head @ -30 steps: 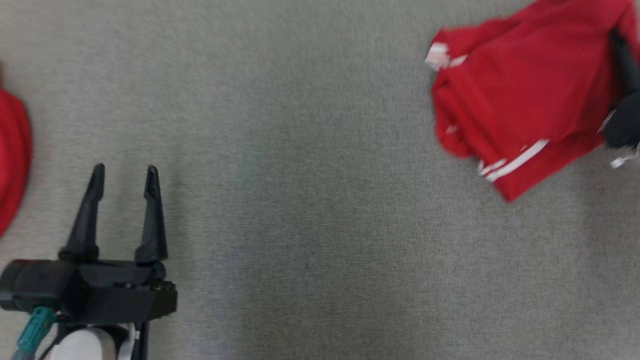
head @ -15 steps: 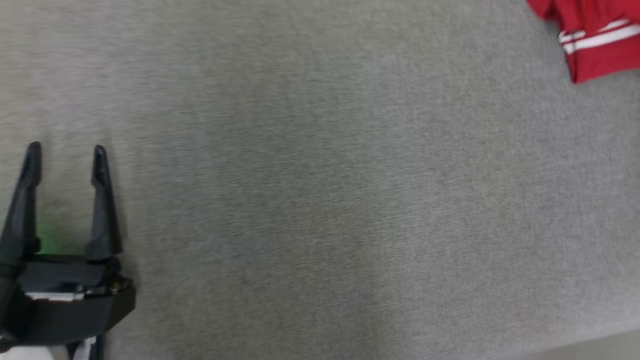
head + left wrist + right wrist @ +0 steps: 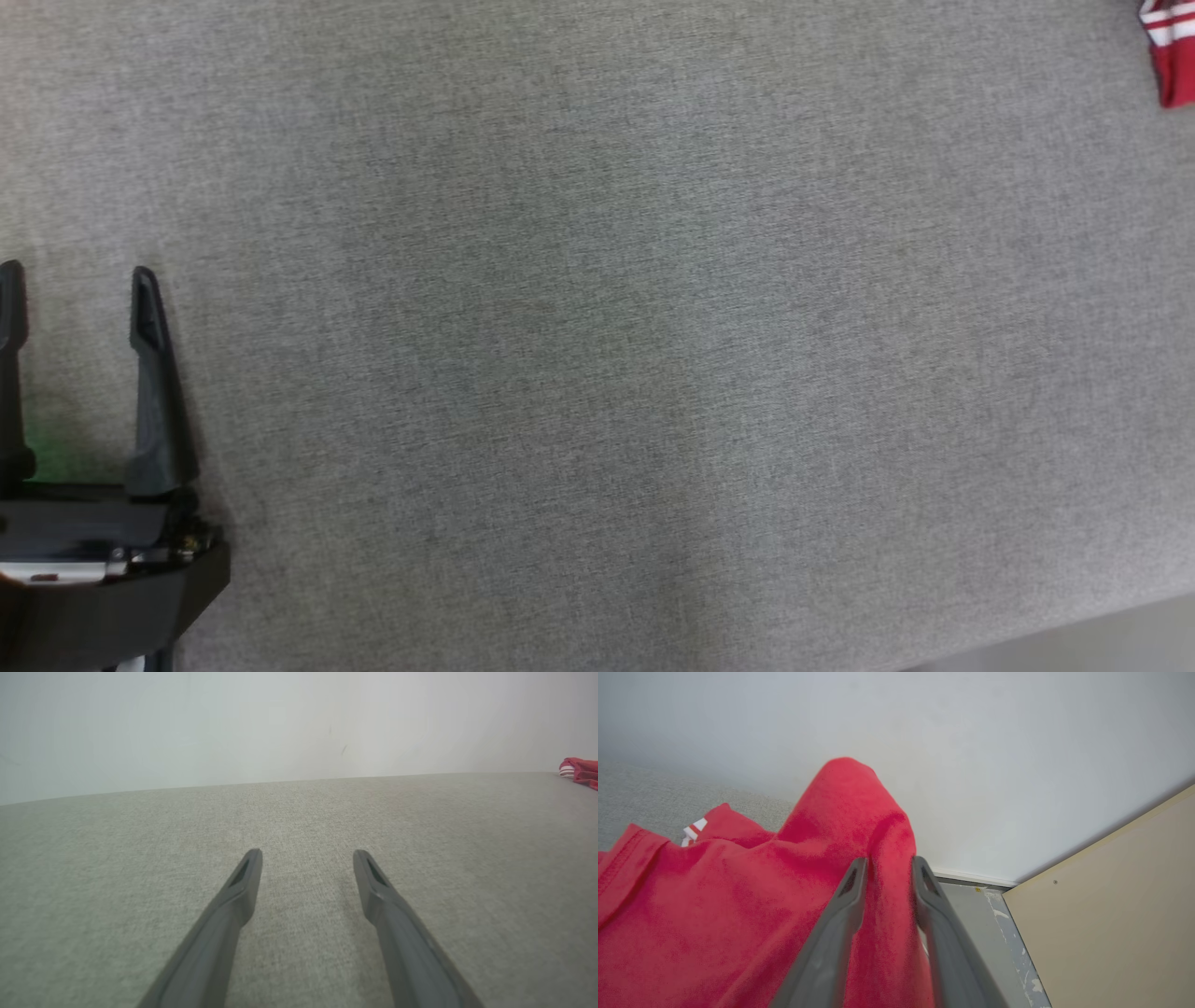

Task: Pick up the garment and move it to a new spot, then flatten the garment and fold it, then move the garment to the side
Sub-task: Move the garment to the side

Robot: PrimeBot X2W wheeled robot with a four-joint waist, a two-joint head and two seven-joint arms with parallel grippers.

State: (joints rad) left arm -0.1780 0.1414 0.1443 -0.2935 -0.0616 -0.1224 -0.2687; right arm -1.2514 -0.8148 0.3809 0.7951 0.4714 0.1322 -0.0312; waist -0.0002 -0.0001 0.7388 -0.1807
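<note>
The garment is red with white stripes. A small corner of the garment (image 3: 1172, 56) shows at the head view's top right edge, and it is a small red patch (image 3: 579, 769) far right in the left wrist view. In the right wrist view the garment (image 3: 738, 905) bunches up, with my right gripper (image 3: 889, 868) opening around a raised fold of it. My left gripper (image 3: 73, 285) stands open at the lower left of the head view, low over the grey fabric surface (image 3: 597, 355). Its fingers (image 3: 243, 882) hold nothing.
The grey fabric surface (image 3: 299, 812) runs back to a pale wall (image 3: 280, 723). In the right wrist view a beige panel (image 3: 1111, 905) and a strip of grey floor (image 3: 994, 914) lie beyond the surface's edge. A paler band (image 3: 1102, 639) shows at the head view's lower right corner.
The head view has swung, so the garment slid to the top right corner and my left gripper shifted toward the left edge. The right gripper has left the head view.
</note>
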